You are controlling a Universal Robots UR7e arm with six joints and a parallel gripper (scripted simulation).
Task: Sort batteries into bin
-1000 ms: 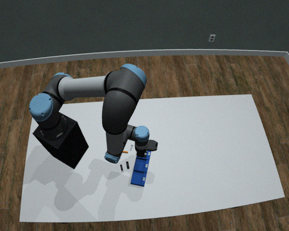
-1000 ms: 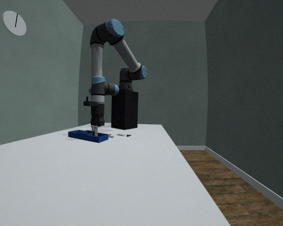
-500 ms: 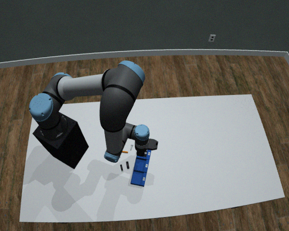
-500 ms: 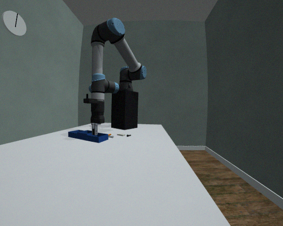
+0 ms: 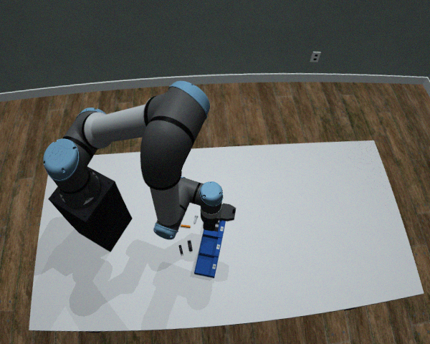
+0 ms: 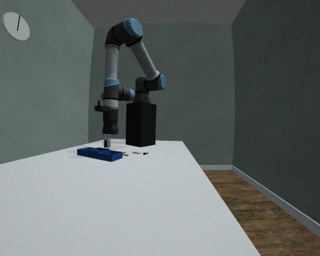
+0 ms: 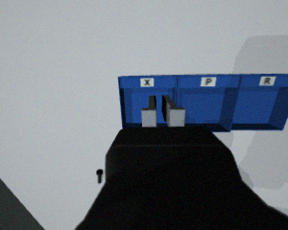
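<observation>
A blue tray of three bins point(image 5: 207, 259) point(image 6: 92, 154) point(image 7: 125, 103) lies on the white table, marked X, P and R. The R bin point(image 7: 259, 109) point(image 5: 206, 267) is at the far end from my gripper and looks empty. My gripper point(image 5: 213, 226) point(image 6: 108, 144) point(image 7: 158, 103) points straight down just above the X bin. Its fingers stand close together with a narrow gap, and I see nothing between them. A small orange cylinder point(image 5: 185, 225) point(image 6: 124, 152), a grey piece point(image 5: 195, 218) and two small dark pieces point(image 5: 180, 250) point(image 5: 189, 246) lie on the table left of the tray. They are too small to name.
A small black screw-like piece point(image 7: 100, 175) lies on the table beside the gripper body. The robot's black pedestal point(image 5: 91, 211) point(image 6: 140, 125) stands at the table's back left. The lower end of the arm's forearm hangs beside the small pieces.
</observation>
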